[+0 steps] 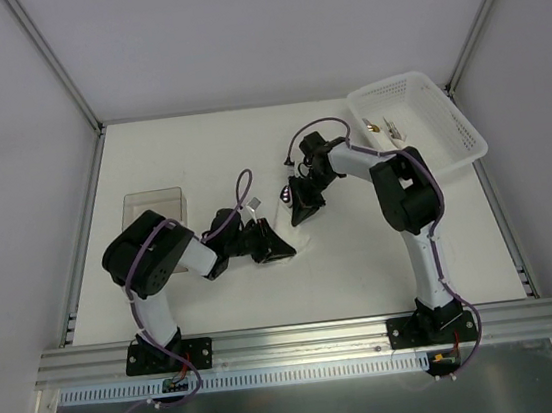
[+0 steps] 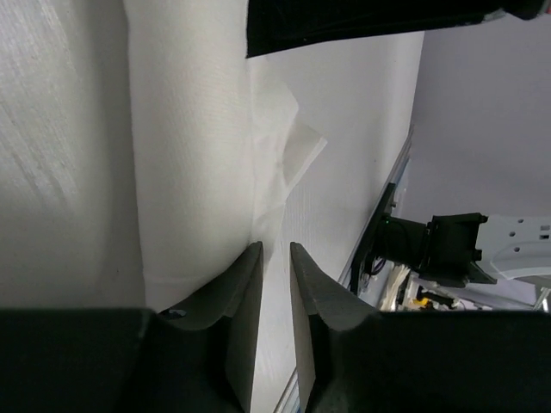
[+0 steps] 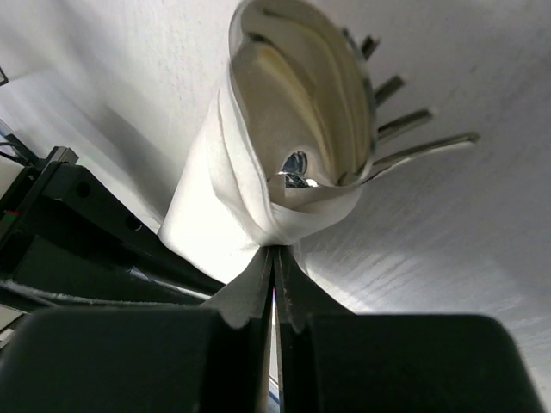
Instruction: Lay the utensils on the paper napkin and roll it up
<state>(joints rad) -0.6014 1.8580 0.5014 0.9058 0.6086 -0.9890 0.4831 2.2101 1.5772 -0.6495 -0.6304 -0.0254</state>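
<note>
The paper napkin (image 3: pixel 232 198) is rolled into a tube around the utensils. Fork tines (image 3: pixel 413 120) stick out of its open end, and a spoon's shiny bowl sticks out too. My right gripper (image 3: pixel 275 249) is shut, pinching the roll's lower fold at its fingertips. In the left wrist view the napkin roll (image 2: pixel 181 172) lies to the left, with a loose corner (image 2: pixel 297 151) sticking out. My left gripper (image 2: pixel 275 248) stands beside the roll, jaws a narrow gap apart with nothing between them. From above, both grippers (image 1: pixel 281 248) (image 1: pixel 298 219) meet mid-table at the roll's end (image 1: pixel 285 196).
A white lattice basket (image 1: pixel 464 138) sits at the back right with a few items (image 1: pixel 379 125) inside. A clear plastic box (image 1: pixel 153 203) stands at the left, just behind the left arm. Metal frame rails border the table.
</note>
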